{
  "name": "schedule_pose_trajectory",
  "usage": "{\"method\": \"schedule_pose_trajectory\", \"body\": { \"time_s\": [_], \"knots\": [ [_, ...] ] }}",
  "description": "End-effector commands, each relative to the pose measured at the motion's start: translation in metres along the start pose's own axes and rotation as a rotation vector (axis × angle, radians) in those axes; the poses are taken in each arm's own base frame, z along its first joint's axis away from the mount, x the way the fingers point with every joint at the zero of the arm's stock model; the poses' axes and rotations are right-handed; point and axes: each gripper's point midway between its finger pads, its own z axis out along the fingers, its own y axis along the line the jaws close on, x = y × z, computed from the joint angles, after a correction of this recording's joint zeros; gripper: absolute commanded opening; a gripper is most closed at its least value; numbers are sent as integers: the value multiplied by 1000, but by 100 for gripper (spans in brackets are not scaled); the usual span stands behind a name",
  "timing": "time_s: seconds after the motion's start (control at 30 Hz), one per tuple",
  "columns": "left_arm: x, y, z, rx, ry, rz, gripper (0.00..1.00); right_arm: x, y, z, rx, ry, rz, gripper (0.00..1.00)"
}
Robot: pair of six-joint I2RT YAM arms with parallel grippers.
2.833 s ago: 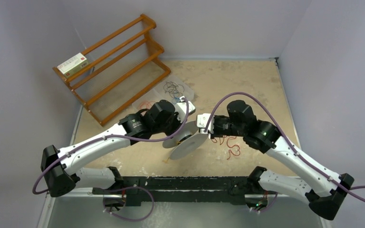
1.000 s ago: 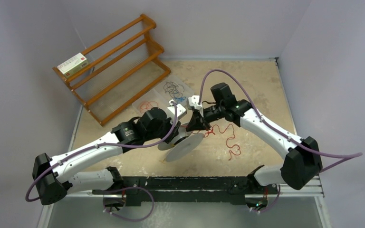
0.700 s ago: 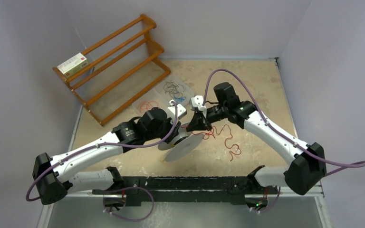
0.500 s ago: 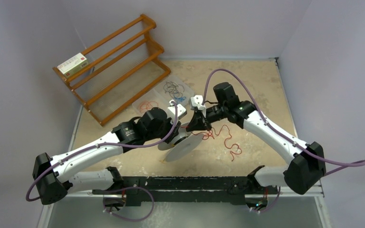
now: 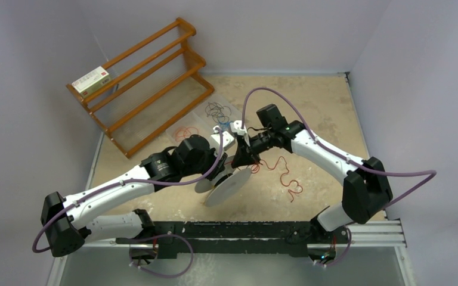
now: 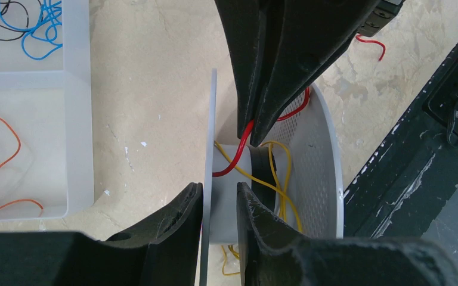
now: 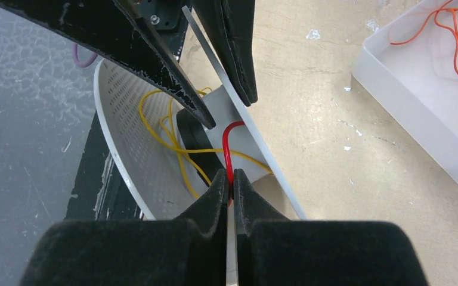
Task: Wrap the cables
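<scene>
My right jaws are pressed together on the red cable [image 7: 229,156], pinching it right at their tips, just short of the hub of the spool [image 6: 321,173]. From the pinch the cable runs a short way toward the hub, bends sharply and meets it beside the thin flange. Behind my tips it passes out over the perforated flange, and its slack lies in loose curls on the tabletop [image 5: 310,107] to the right of the spool.

My left jaws stand a little apart, astride the rim of the thin flange. One side lies against it, and a gap shows on the other, hub side. Whether they truly clamp the flange I cannot tell. The two pairs of jaws face each other across the hub, close but not touching.

A yellow cable [image 7: 198,151] loops loosely round the hub between the flanges and crosses the red one.

The spool sits tilted near the middle of the tabletop. Beyond it, to the far left, is a clear tray [image 6: 77,119]. A blue cable [image 6: 39,30] and a black cable [image 6: 0,12] lie in it, with an orange cable [image 6: 0,149] in the neighbouring compartment, all well apart from both jaws.
</scene>
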Motion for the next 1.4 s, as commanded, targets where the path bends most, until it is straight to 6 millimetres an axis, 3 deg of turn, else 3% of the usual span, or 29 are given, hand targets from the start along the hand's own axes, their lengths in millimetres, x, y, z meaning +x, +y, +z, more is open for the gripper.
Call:
{"method": "schedule_pose_trajectory", "body": {
  "time_s": [0.0, 0.5, 0.7, 1.37],
  "knots": [
    [-14, -8, -2, 51, -66, 11, 26, -21, -1, -7, 17, -34, -47, 0],
    [-11, -11, 6, 66, -43, 4, 26, -37, -9, -8, 33, -60, -71, 0],
    [-12, -8, 7, 59, -45, -4, 26, -44, -4, -7, 3, -72, -81, 0],
    [-23, -1, 1, 48, -103, -42, 26, -38, 17, 10, -87, -73, -76, 0]
  ]
}}
